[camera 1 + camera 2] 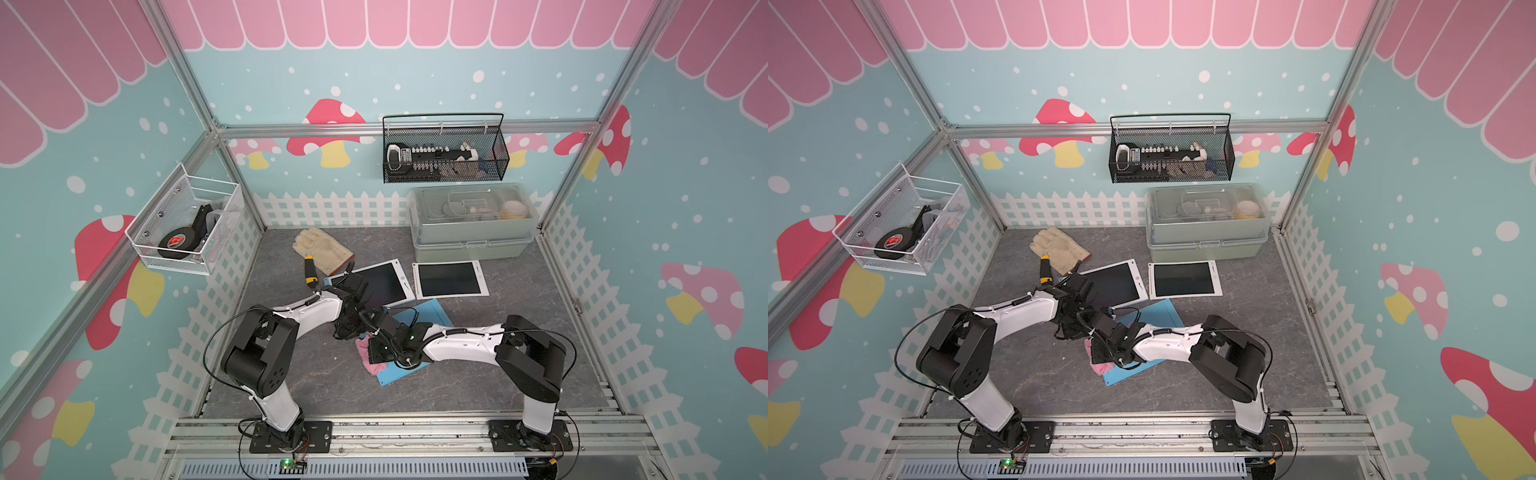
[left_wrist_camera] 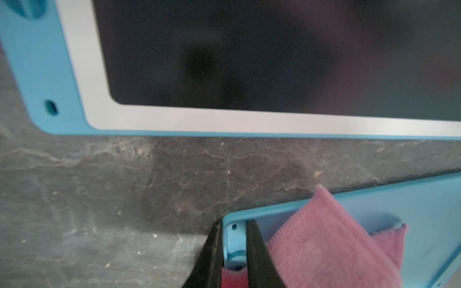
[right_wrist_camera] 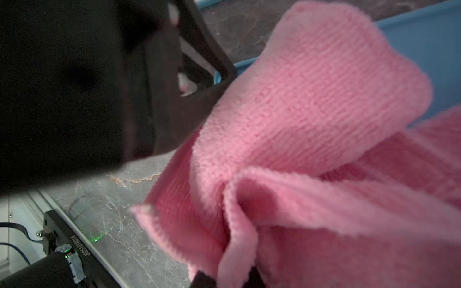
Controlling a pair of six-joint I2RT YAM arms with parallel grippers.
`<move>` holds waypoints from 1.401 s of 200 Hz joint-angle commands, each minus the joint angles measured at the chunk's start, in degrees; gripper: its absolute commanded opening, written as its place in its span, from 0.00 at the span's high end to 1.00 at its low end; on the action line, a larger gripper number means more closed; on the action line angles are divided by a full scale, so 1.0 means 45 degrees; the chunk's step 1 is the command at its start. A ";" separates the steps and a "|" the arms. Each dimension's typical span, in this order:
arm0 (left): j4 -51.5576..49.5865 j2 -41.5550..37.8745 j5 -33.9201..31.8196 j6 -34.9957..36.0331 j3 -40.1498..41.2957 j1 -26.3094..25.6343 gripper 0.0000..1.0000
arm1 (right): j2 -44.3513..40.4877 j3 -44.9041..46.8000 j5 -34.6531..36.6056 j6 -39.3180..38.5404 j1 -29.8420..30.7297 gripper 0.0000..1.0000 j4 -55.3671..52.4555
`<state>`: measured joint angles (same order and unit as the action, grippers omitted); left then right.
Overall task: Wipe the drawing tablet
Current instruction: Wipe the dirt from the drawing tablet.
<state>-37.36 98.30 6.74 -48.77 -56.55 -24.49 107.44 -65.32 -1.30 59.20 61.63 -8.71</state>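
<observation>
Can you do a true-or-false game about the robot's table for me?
1. The cloth is pink. True.
2. The right hand holds the cloth. True.
3. The glove is blue. False: it is cream-coloured.
4. Every tablet lies screen up. False: the tilted white tablet and the straight white tablet do, but the blue tablet lies back up.
5. The left hand pinches the blue tablet's corner. True.

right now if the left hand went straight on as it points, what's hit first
Probably the bare table just ahead of the left hand, which grips a corner of the blue tablet; beyond that strip lies the edge of the white-framed tablet. How steeply the hand tilts is unclear.
</observation>
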 commanded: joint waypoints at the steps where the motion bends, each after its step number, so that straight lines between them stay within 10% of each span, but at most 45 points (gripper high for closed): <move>1: -0.0141 0.0818 -0.0249 0.0208 0.0612 0.0002 0.82 | -0.0201 0.0862 0.0264 0.0727 -0.0745 1.00 0.0396; 65: -0.0221 0.0767 -0.0388 0.0347 0.0596 0.0166 0.82 | -0.3766 0.2277 0.3238 0.0741 -0.2492 1.00 -0.5831; 109: -0.0453 0.0430 -0.0405 0.0408 0.0259 0.0164 0.80 | -0.7140 0.3244 0.5173 -0.0099 -0.6358 1.00 -0.9390; 178: -0.0998 -0.0565 -0.0121 0.0483 -0.0875 0.0159 0.67 | -0.8301 0.4790 0.3852 -0.1669 -1.1397 1.00 -0.9541; 245: -0.1263 -0.2094 0.0765 -0.0125 -0.0566 0.0570 0.54 | -0.8845 0.4044 0.3348 -0.2861 -1.1449 1.00 -0.9083; 280: 0.0044 -0.2112 0.2138 -0.0512 0.0281 0.0296 0.57 | -0.7907 0.1971 0.2127 -0.4642 -0.7974 1.00 -0.6881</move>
<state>-39.99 88.53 11.20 -49.25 -57.71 -22.28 68.71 -49.39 12.75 44.45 16.64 -47.68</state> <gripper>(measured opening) 0.438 0.049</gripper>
